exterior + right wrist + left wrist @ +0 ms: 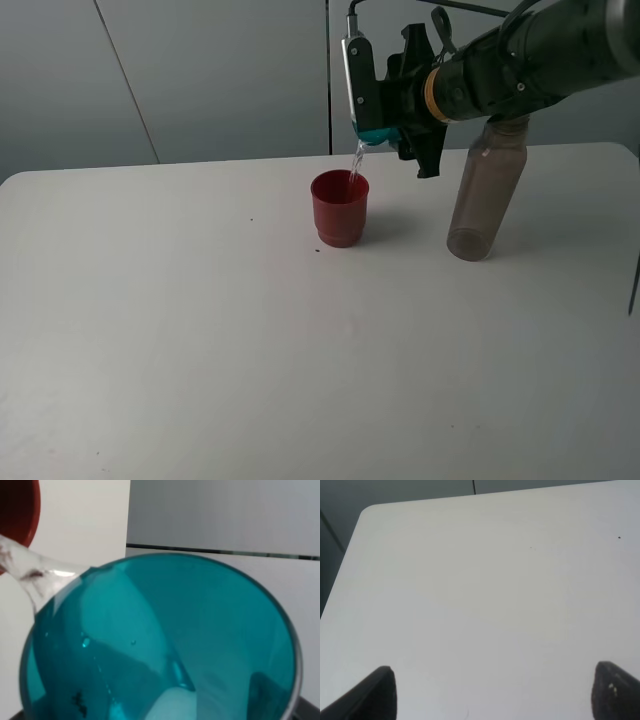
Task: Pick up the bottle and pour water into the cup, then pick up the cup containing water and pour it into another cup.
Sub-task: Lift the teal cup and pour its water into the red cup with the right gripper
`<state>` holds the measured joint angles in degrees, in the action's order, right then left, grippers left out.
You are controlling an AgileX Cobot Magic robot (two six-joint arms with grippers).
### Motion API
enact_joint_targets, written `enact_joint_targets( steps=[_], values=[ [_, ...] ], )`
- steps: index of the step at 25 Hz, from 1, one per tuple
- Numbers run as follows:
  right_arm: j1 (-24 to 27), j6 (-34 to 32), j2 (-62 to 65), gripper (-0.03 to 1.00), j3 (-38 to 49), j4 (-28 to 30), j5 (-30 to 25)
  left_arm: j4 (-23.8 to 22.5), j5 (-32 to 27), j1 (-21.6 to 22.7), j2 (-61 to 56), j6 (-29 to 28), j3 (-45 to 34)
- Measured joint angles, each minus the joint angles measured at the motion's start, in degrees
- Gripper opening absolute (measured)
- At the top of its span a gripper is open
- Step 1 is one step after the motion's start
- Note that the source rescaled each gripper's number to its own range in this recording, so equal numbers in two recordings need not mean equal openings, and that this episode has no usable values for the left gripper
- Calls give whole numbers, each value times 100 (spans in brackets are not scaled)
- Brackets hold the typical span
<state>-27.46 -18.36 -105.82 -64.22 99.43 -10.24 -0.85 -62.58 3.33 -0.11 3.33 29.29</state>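
My right gripper (383,115) is shut on the teal cup (375,135), held tipped on its side above the red cup (339,208). A thin stream of water (356,165) runs from the teal rim into the red cup. The right wrist view is filled by the teal cup (165,640), with water (35,572) spilling over its lip toward the red cup (17,510). The smoky-grey bottle (486,190) stands upright on the table, right of the red cup and under my right arm. My left gripper (492,692) is open over bare table, nothing between its fingers (375,695).
The white table (200,330) runs to a grey wall at the back, and its rounded far corner (367,510) shows in the left wrist view. A small dark speck (318,250) lies by the red cup's base.
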Motion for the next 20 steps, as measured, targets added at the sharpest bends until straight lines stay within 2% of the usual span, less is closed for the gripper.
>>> enact_joint_targets(
  steps=[20],
  values=[
    [-285, 534, -287, 16, 0, 0, -265, 0, 0, 0, 0, 0, 0]
  ],
)
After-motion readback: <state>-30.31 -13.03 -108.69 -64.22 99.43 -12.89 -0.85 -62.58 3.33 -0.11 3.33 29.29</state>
